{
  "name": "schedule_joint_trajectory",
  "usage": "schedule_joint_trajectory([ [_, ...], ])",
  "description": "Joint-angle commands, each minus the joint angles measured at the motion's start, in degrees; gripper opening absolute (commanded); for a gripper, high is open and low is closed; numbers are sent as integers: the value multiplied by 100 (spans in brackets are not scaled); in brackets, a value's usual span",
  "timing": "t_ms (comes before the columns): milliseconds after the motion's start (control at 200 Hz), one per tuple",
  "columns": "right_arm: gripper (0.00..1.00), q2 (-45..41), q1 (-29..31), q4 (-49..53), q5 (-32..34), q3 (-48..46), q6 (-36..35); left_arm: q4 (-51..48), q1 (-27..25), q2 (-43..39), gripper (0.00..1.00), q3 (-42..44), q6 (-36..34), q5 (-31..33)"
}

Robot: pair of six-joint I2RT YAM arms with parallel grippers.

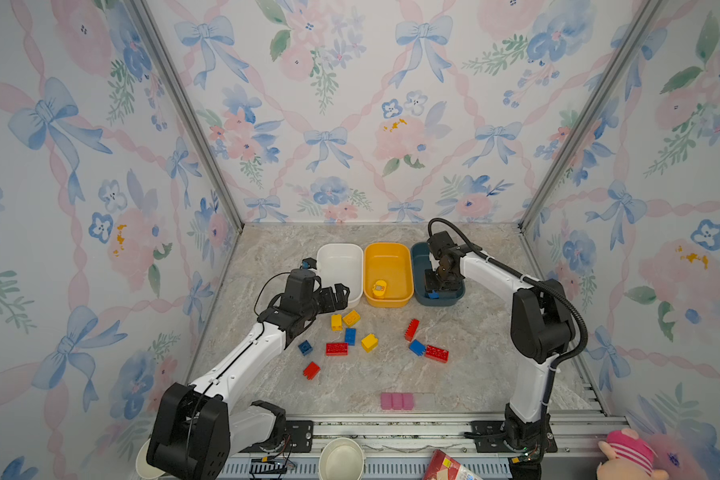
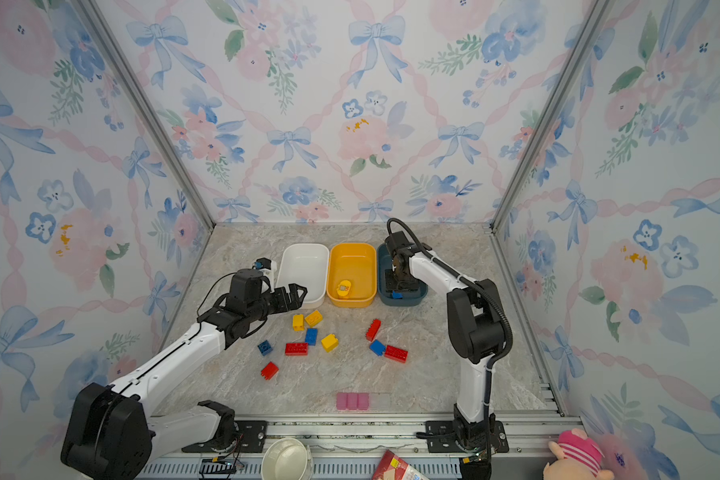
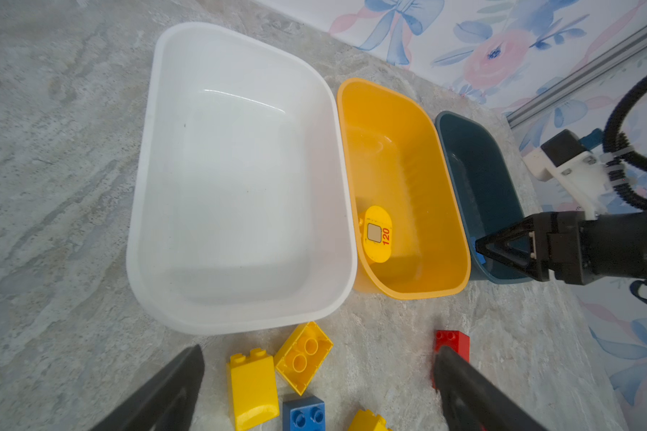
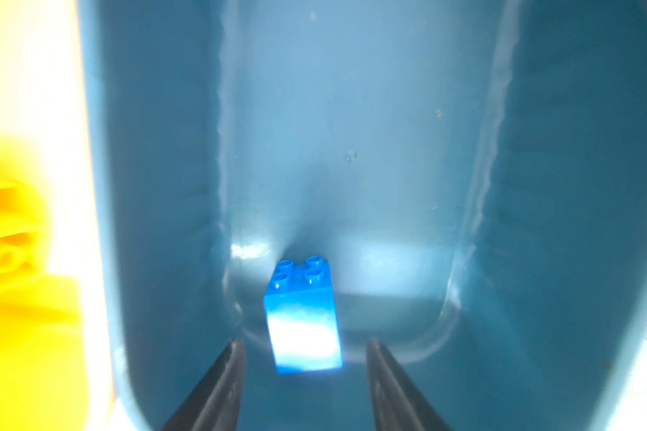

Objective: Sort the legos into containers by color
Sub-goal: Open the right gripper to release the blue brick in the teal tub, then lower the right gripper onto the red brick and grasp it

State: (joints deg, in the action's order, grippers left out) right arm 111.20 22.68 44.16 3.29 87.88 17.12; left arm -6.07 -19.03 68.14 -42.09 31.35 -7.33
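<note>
The step in hand is judged to be the drop-off of a blue brick (image 4: 303,317) into the teal tub (image 1: 419,259), which stands at about 1 o'clock on the surface (image 1: 474,374), with the yellow tub (image 1: 387,253) at 12 and the white tub (image 1: 339,253) at 11. The right pincer (image 4: 305,343) is seen lowered inside the teal tub with its jaws parted; in the right wrist view a gap is shown on each side of the brick, so nothing is gripped and the brick is taken to be let go near the tub's floor. One yellow piece (image 1: 379,289) is already lodged in the yellow tub; the white tub is seen bare.

The left pincer (image 1: 337,296) is held wide open and empty at about 11 o'clock, just in front of the white tub and above two yellow bricks (image 3: 303,358).

Ten loose legos are counted around the centre. For the next move, a lift of the right pincer clear of the tub wall is called for, then a reach toward 4 o'clock, where another blue brick (image 1: 417,347) lies touching a red brick (image 1: 436,353); separation may be needed there.
</note>
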Motion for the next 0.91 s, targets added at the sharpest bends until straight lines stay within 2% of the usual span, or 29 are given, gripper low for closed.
schedule_joint_trajectory([
  [0,60,-600,148,168,15,-188,194,-22,38,-125,98,85,50,39],
  [230,68,-1377,502,199,57,-806,707,-20,40,-143,98,119,38,48],
  [390,75,-1855,1007,163,201,-1293,1384,-17,42,-185,98,148,37,52],
  [520,76,-2061,1354,-109,234,-1735,1970,-17,48,-244,98,205,23,34],
  [640,76,-1972,1615,-365,232,-1988,2371,-15,99,-302,98,253,18,-19],
  [900,75,-1178,1867,-657,198,-1961,2628,-10,446,-524,98,568,66,-340],
])
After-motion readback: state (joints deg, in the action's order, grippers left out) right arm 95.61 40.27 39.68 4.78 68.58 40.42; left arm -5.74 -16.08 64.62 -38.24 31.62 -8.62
